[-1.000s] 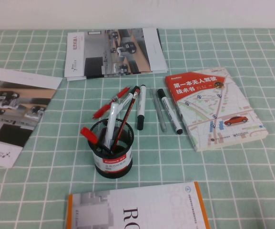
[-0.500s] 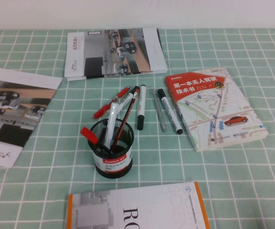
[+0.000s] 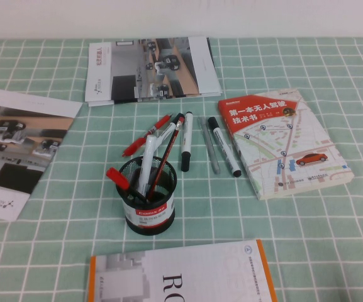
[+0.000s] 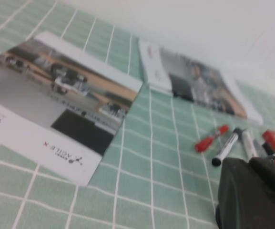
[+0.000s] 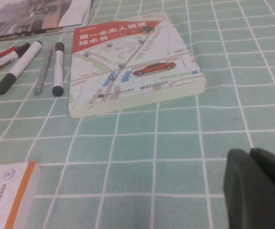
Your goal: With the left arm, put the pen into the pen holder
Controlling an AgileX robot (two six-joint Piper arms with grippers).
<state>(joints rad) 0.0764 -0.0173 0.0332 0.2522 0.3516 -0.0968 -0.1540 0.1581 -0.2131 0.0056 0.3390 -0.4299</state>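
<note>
The all-red pen (image 3: 145, 136) lies on the green checked cloth just behind the black mesh pen holder (image 3: 148, 201); it also shows in the left wrist view (image 4: 212, 138). The holder contains a white marker, a red-ended pen and a thin striped pen (image 3: 168, 151). Neither arm shows in the high view. My left gripper (image 4: 254, 191) is shut and empty, high over the cloth, short of the pen. My right gripper (image 5: 256, 191) is shut and empty over bare cloth, nearer than the red-topped book (image 5: 127, 67).
Three black-capped white markers (image 3: 186, 150) (image 3: 224, 146) and a grey pen (image 3: 210, 146) lie beside the red pen. A brochure (image 3: 17, 151) is at the left, a booklet (image 3: 153, 69) at the back, the map book (image 3: 282, 141) at the right, an orange-edged book (image 3: 181, 277) in front.
</note>
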